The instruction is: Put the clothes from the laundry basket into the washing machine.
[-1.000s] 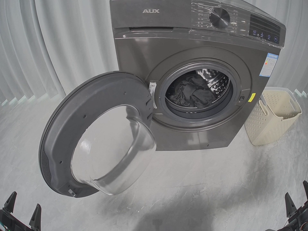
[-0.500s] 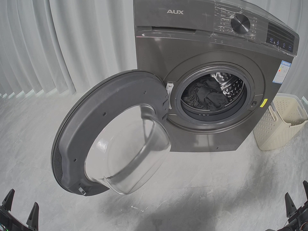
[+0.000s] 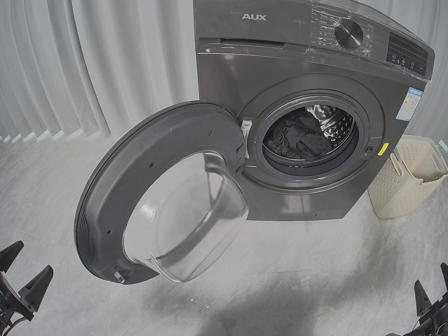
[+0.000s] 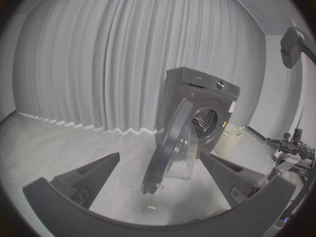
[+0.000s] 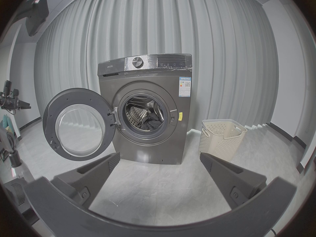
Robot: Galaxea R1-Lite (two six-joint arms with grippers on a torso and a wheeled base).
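Head view: the washing machine (image 3: pixel 298 71) stands on the floor (image 3: pixel 298 276) in front of a pleated curtain (image 3: pixel 93 47). Its round door (image 3: pixel 158 192) is swung fully open toward my left, hinged at the left edge of the drum opening. Dark clothes (image 3: pixel 298 138) lie heaped inside the drum, below the bare perforated drum wall. The cream perforated laundry basket (image 3: pixel 406 183) stands upright on the floor just beside the machine's right side. My left end effector (image 3: pixel 31 257) sits at the lower left edge, high over the floor and well apart from the door, with its fingers spread wide. My right end effector (image 3: pixel 430 276) sits at the lower right edge, also spread wide, well apart from the basket. Left wrist view: I observe the open door nearly edge-on between my two spread fingers, the machine behind it, and the basket beyond on the floor; the gap between the fingers is wide. Right wrist view: I face the machine front squarely, with the door open at one side, the clothes visible inside the drum and the basket standing at the machine's other side; my right fingers stand wide apart over the floor.
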